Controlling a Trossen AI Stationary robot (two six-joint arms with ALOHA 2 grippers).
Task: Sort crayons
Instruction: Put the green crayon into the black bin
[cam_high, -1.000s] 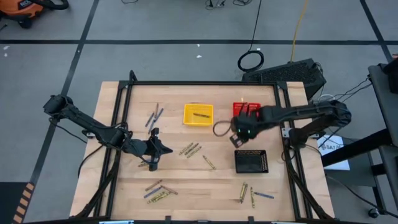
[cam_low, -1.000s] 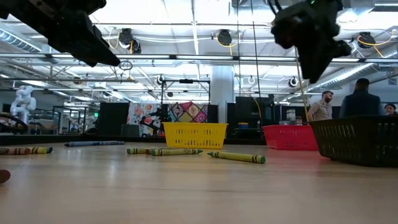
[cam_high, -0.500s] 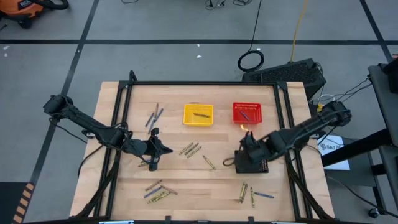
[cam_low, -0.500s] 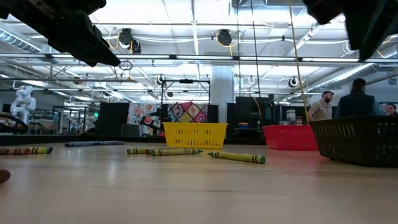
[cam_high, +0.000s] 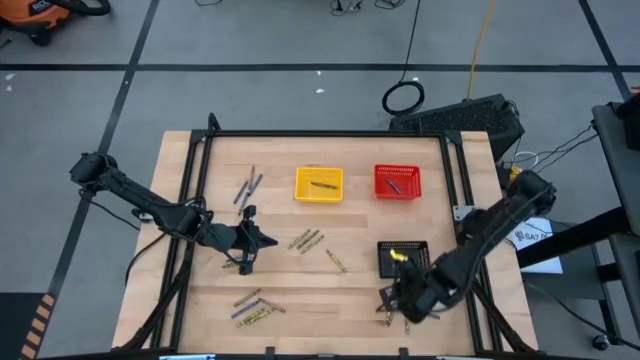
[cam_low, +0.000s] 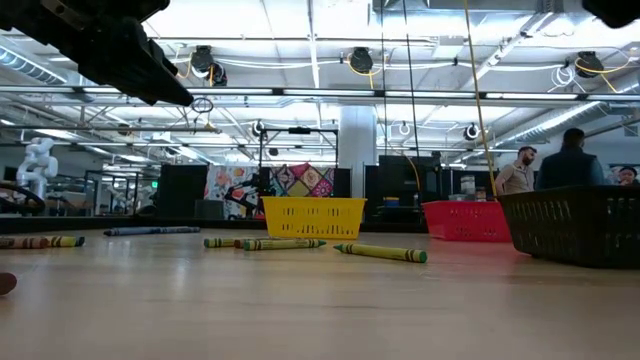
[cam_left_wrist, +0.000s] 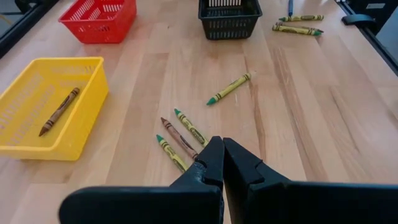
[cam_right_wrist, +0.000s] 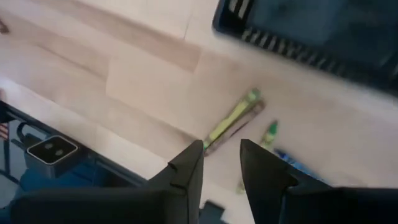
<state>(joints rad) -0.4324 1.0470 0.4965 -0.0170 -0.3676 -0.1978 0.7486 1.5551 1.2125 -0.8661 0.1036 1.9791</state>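
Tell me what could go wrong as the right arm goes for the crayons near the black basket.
1. The crayons under the right gripper lie bunched together, two of them side by side, so its open jaws may pinch more than one or flick a neighbour away.
2. They sit near the table's front edge; a nudged crayon could roll off.
3. The black basket stands just behind the right arm, which could shove it on lifting away.

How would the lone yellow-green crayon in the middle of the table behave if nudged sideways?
The crayon looks like a thin round stick lying flat on smooth wood, so it would probably roll. It seems stiff and light. Nothing touches it, so nothing nearby would stop it.
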